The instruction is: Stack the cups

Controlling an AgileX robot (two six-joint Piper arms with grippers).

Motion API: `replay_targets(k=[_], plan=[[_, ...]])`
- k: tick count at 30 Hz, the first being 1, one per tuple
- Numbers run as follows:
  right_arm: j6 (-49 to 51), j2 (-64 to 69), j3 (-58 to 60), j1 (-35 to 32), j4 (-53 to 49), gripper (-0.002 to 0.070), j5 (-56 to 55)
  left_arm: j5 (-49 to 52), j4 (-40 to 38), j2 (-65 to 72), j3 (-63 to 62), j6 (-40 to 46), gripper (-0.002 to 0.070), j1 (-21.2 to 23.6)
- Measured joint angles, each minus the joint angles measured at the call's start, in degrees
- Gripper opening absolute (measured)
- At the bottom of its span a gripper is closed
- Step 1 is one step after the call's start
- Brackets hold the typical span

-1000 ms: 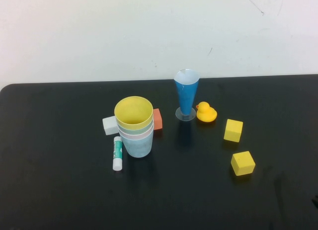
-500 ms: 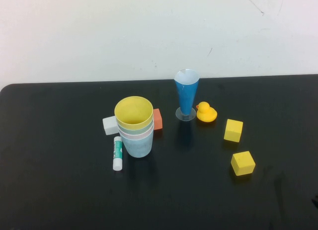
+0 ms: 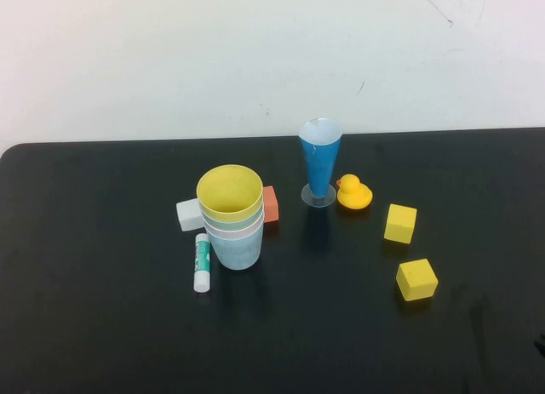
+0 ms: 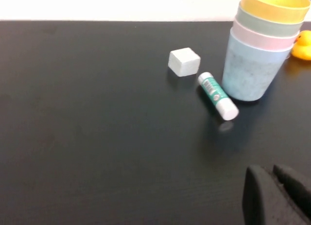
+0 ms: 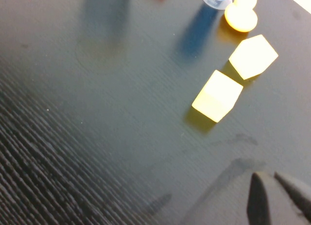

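- High view: the cups (image 3: 232, 215) stand nested in one upright stack left of the table's (image 3: 102, 326) middle, mouths up, long axis vertical: yellow on top, then green, pink, blue at the base. A white block (image 3: 188, 214) and an orange block (image 3: 271, 203) flank the stack; a glue stick (image 3: 202, 262) lies just beside its base. Only a tip of the right arm shows here, at the right edge.
- Left wrist view: the left gripper (image 4: 278, 196) hangs clenched and empty, well apart from the stack.
- Right wrist view: the right gripper (image 5: 277, 198) is clenched, empty, near two yellow cubes (image 5: 217, 95).
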Motion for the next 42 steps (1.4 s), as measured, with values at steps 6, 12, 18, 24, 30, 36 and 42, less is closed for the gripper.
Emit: replay_targets(k=[6,12,18,24,30,36,42], plan=[[0.00,0.00,0.00,0.00,0.00,-0.0001,0.00,0.00,0.47,0.00,0.00,0.00,0.0001,0.00],[0.00,0.00,0.00,0.00,0.00,-0.0001,0.00,0.00,1.56,0.00,0.00,0.00,0.0001,0.00],[0.00,-2.24,0.00,-0.10,0.00,-0.0001,0.28,0.00,1.77,0.00,0.00,0.00,0.0001,0.00],[0.00,-11.59,0.00,-5.26,0.08,-0.0001,0.45,0.00,1.77,0.00,0.00,0.00,0.0001,0.00],[-0.22,-23.56,0.84,-18.98,-0.47,-0.0001,0.43,0.04,1.77,0.00,0.00,0.00,0.0001,0.00],[-0.25,-32.52,10.76,-31.98,-0.58,-0.0001,0.28,0.04,1.77,0.00,0.00,0.00,0.0001,0.00],[0.11,-39.32,20.20,-39.16,-0.46,-0.0001,1.82,0.04,1.77,0.00,0.00,0.00,0.0001,0.00]])
